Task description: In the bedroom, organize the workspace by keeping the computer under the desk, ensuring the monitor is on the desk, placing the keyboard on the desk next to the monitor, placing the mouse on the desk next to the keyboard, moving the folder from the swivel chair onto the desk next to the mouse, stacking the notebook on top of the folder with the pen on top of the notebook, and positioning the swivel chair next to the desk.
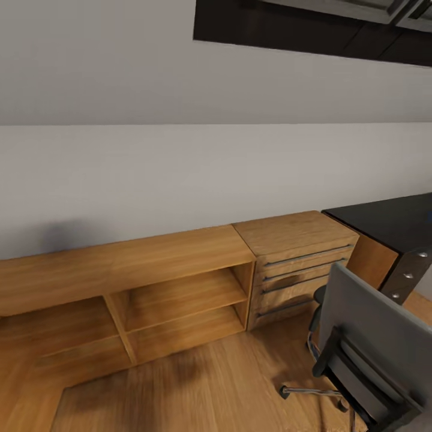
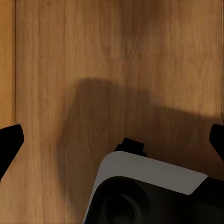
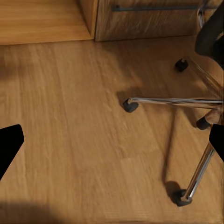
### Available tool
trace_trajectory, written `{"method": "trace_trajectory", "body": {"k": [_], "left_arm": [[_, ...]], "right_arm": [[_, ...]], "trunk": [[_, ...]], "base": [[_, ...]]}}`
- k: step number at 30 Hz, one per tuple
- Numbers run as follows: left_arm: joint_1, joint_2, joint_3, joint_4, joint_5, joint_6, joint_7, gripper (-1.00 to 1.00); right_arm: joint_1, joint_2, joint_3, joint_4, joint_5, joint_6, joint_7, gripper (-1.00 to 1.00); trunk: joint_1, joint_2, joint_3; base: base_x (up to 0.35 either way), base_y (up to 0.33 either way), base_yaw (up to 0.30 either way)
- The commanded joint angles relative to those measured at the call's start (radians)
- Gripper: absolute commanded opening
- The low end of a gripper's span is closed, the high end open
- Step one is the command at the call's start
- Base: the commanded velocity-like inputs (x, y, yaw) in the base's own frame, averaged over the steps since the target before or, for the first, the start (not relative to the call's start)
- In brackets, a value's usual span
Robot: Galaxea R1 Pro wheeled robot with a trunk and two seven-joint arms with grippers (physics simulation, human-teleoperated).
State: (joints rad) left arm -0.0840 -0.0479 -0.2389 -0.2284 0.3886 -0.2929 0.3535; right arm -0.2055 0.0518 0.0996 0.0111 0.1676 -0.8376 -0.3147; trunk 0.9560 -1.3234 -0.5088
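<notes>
The swivel chair (image 1: 372, 342) stands at the lower right of the head view with its grey back toward me; that back hides the seat, and the folder is out of view. Its chrome base (image 3: 186, 100) and black casters spread over the wood floor in the right wrist view. Behind the chair, a corner of the black-topped desk (image 1: 390, 222) reaches in from the right, with a dark drawer unit (image 1: 411, 270) under it. My left gripper (image 2: 112, 142) hangs open above the floor. My right gripper (image 3: 112, 144) is open too, near the chair base and holding nothing.
A light-wood chest of drawers (image 1: 300, 264) with long bar handles stands against the wall left of the desk. A low open wooden shelf unit (image 1: 150, 288) runs on leftward. A pale sloped wall rises behind them, with a dark skylight (image 1: 312, 30) above. Part of my own base (image 2: 140, 186) shows below the left gripper.
</notes>
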Motion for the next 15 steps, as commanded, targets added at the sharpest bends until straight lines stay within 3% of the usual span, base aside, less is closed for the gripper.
{"method": "trace_trajectory", "body": {"k": [1,15], "left_arm": [[0.000,0.000,-0.009,0.000,0.007,-0.003,0.006,1.00],[0.000,0.000,-0.009,0.000,0.007,-0.003,0.007,1.00]], "right_arm": [[-0.001,0.000,0.008,0.001,0.004,0.000,-0.010,1.00],[-0.001,0.000,0.008,0.001,0.004,0.000,-0.010,1.00]], "trunk": [[0.000,-0.001,-0.001],[0.000,-0.001,-0.001]], "base": [[0.005,0.003,-0.298],[0.001,0.001,-0.298]]}}
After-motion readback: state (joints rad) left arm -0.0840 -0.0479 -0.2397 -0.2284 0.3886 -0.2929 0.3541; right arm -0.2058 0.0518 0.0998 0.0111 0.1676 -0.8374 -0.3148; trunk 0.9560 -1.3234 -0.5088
